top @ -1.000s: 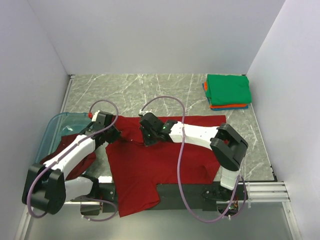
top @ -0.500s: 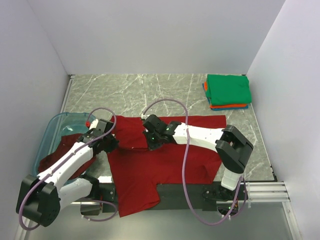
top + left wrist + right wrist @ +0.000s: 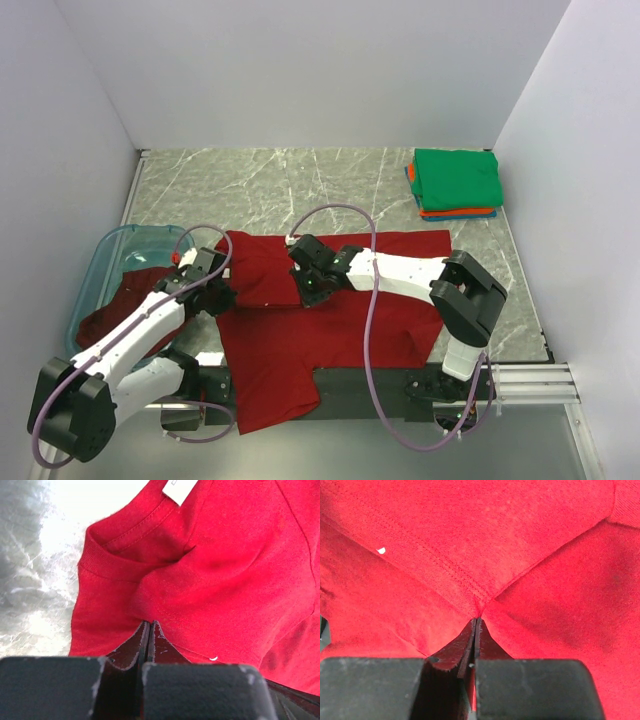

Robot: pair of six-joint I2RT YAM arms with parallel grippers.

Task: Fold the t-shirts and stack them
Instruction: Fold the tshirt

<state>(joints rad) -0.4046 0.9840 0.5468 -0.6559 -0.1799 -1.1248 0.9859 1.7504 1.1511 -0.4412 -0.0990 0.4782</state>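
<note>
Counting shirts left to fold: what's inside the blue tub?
A crumpled maroon t-shirt lies in the tub. The left arm covers part of it, and anything beneath the shirt is hidden.

Left arm (image 3: 140,325) and right arm (image 3: 400,270) reaching inward, low, jaws pinched shut, wrists apparently tilted down

Look low in the frame and you see your left gripper (image 3: 150,630) with its two dark fingers pressed flat together, no gap between them. Their tips are nipped on a pucker of the red t-shirt (image 3: 225,570), and creases fan out from that spot. You have the ribbed collar (image 3: 107,565) curving across the upper left, with a white label (image 3: 178,489) at the top edge. The marble table (image 3: 30,595) shows to the left of the cloth, washed out by glare. A tiny white speck (image 3: 213,658) sits on the fabric right of the fingers.
</note>
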